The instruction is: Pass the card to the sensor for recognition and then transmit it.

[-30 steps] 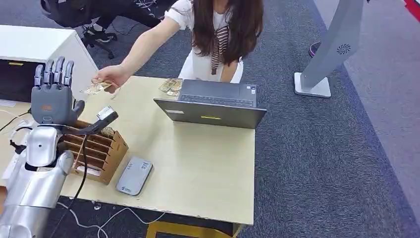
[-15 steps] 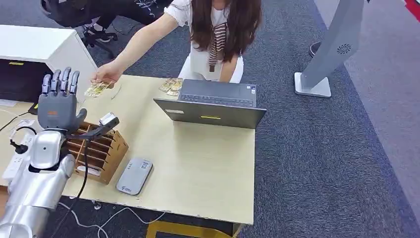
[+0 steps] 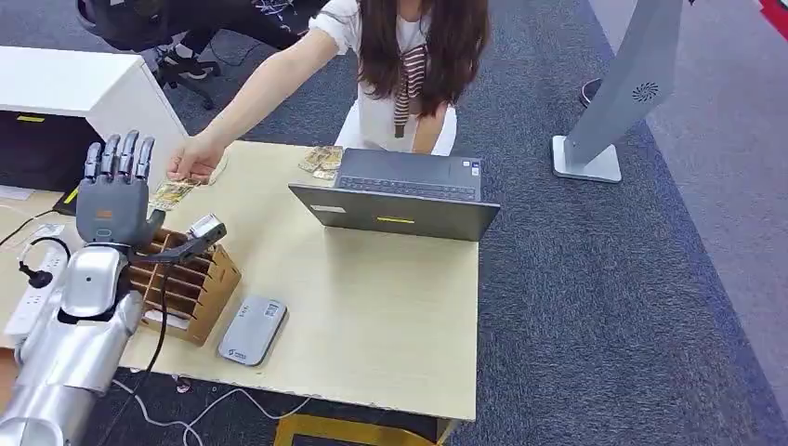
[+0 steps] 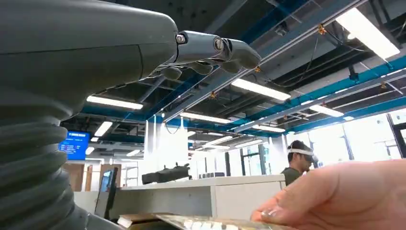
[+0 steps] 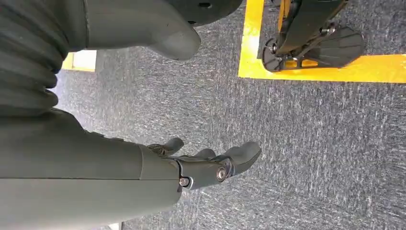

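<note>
Far left of the head view: a power strip (image 3: 28, 302) with cables lies on the desk edge. The left hand (image 3: 113, 190) is raised upright, palm turned away from the camera, fingers straight and spread, thumb out to the side; it holds nothing. The pose reads as a receiving posture, set up for a handover. Just beside it, the card (image 3: 173, 193) is pinched at its far end in the person's hand (image 3: 195, 160), arm stretched across the table (image 3: 372, 316) so the card's free end points toward the robot's thumb; card and robot hand look close but not yet touching. In the left wrist view the person's hand (image 4: 344, 196) comes in with the card (image 4: 210, 222) flat under it, the robot's fingers (image 4: 215, 48) extended above and apart from it.

Below the left hand stands a wooden slotted organizer (image 3: 190, 283), with the robot's own left wrist camera above it, cable hanging down. Beside that lies the grey card reader (image 3: 253, 329), flat and face up, probably the sensor, placed within easy reach of the left arm. More cards (image 3: 321, 161) are stacked by the half-open laptop (image 3: 400, 197).

The right hand (image 5: 201, 165) hangs over the carpet, fingers loosely extended, nothing in it; idle.

Step in hand: taking the card. Sensing and passing on are not yet done.
</note>
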Controlling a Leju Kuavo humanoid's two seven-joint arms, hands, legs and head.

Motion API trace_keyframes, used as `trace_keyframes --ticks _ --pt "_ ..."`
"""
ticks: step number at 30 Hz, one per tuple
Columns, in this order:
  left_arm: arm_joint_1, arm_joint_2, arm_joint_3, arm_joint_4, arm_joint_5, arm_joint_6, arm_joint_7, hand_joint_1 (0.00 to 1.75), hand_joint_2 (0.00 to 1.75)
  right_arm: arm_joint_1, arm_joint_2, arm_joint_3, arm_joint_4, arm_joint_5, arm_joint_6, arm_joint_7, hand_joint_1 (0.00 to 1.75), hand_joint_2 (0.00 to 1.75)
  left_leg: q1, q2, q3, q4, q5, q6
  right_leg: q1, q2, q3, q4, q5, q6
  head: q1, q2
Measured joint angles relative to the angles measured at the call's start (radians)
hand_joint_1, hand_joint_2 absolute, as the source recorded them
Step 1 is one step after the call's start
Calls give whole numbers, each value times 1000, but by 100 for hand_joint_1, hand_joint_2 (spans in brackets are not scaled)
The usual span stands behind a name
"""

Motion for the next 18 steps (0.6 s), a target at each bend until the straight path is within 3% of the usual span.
trace_keyframes --ticks 2,3,4,18 --pt "0 -3 -1 1 -4 0 0 0 175 0 0 0 0 0 0 -2 0 175 0 0 0 0 0 0 0 0 0 0 0 0 0 0" --pt "0 -4 -2 1 -7 -1 0 14 175 0 0 0 0 0 0 -3 0 175 0 0 0 0 0 0 0 0 0 0 0 0 0 0" --pt "0 -5 -2 1 -10 -3 0 175 175 0 0 0 0 0 0 -3 0 175 0 0 0 0 0 0 0 0 0 0 0 0 0 0" --pt "0 -20 -36 0 -15 -19 -31 175 175 0 2 0 0 13 5 -11 0 175 0 0 0 0 0 0 0 0 0 0 0 0 0 0"
